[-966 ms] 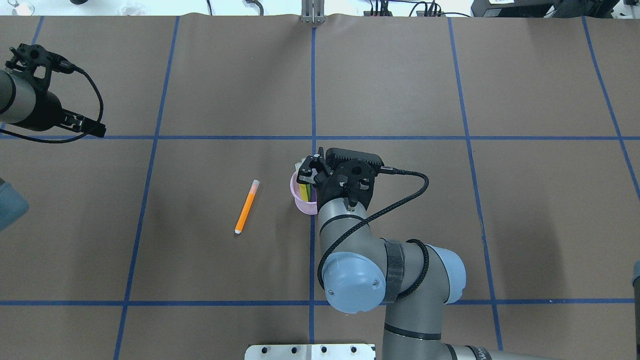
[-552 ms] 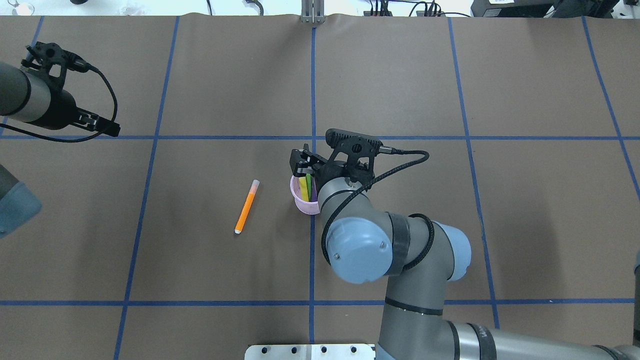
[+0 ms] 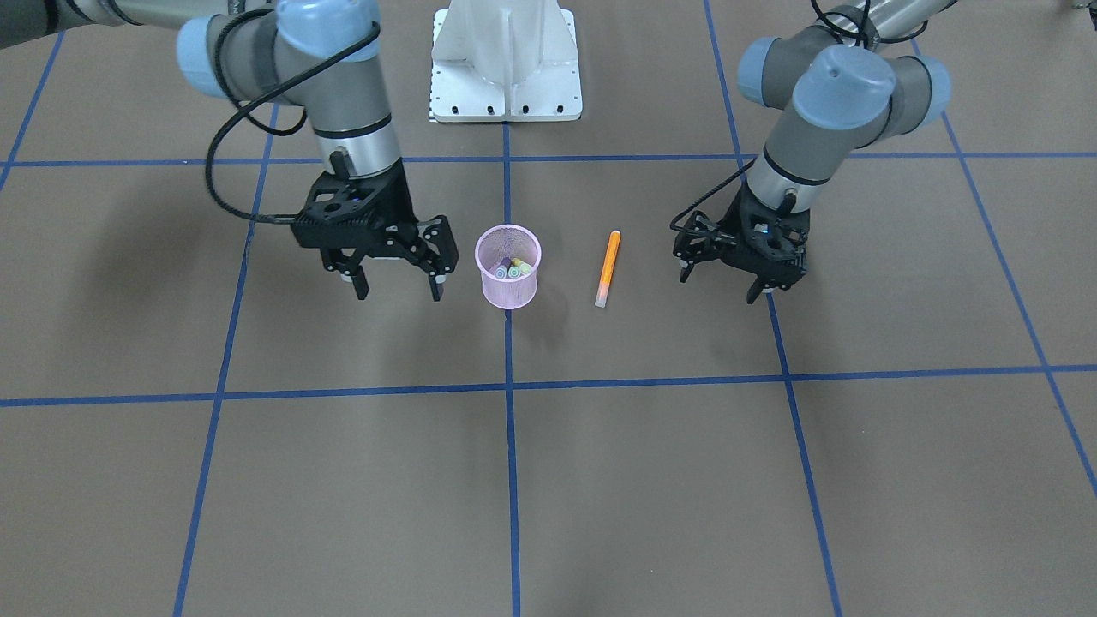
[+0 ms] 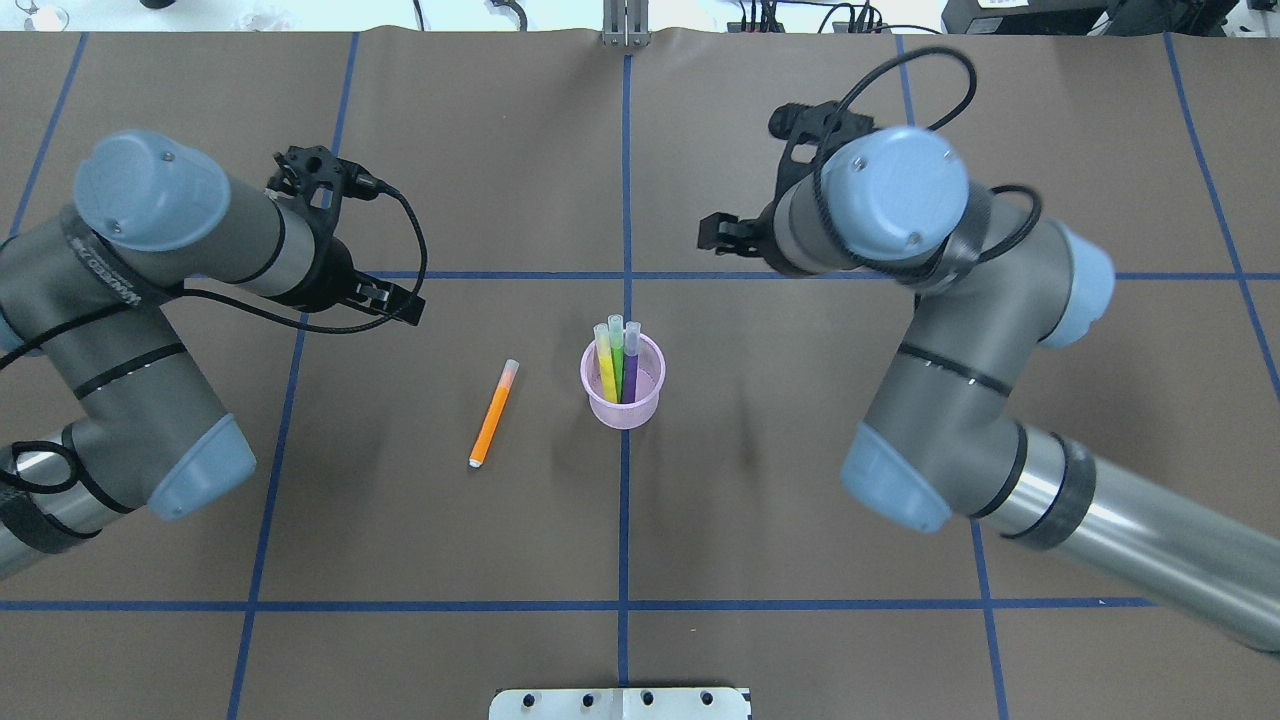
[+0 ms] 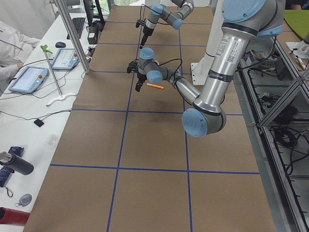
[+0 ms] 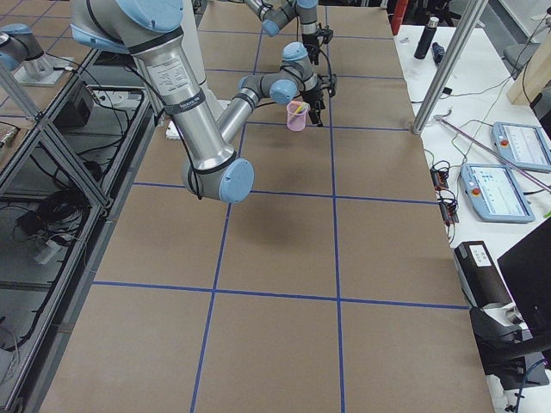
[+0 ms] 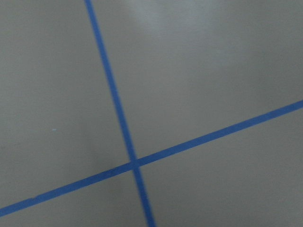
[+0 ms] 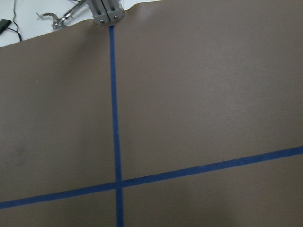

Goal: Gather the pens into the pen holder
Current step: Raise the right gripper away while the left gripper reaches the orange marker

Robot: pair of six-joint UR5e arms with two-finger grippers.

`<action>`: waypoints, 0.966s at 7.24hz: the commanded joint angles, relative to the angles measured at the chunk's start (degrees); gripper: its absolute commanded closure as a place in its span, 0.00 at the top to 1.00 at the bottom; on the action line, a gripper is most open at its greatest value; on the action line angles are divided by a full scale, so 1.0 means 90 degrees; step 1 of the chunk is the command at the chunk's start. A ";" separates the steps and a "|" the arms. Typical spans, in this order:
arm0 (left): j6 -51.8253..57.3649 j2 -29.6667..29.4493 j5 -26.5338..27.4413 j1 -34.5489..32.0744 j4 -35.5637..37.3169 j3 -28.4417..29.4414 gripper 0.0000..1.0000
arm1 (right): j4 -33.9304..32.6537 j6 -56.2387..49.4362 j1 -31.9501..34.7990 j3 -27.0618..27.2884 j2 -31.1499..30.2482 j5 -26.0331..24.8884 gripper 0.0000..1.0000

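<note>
Front-facing: the right tool (image 3: 398, 295), spread and empty, has backed off beside the pen holder (image 3: 506, 293). The left tool (image 3: 717, 287), likewise released, has come near the orange pen (image 3: 608, 267).

Overhead: the yellow pen (image 4: 605, 362), green pen (image 4: 617, 350) and purple pen (image 4: 631, 364) stand in the holder. Only the orange one, lying on the counter (image 4: 400, 520), is left to collect.

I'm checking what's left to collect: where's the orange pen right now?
In the overhead view the orange pen lies flat just left of the pen holder, on the robot's left side, not touching it.
</note>
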 commanded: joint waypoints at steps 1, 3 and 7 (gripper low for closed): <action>-0.0096 -0.0359 -0.0018 0.0378 0.0044 0.0365 1.00 | -0.0075 -0.1325 0.1016 0.0031 -0.0356 0.1602 1.00; -0.0096 -0.1051 -0.0047 0.0574 0.0722 0.0982 1.00 | -0.0055 -0.1446 0.1067 0.0012 -0.0465 0.1537 1.00; -0.0233 -0.1230 -0.0018 0.0896 0.1206 0.1071 0.82 | -0.0055 -0.2511 0.1574 0.0002 -0.0699 0.2074 1.00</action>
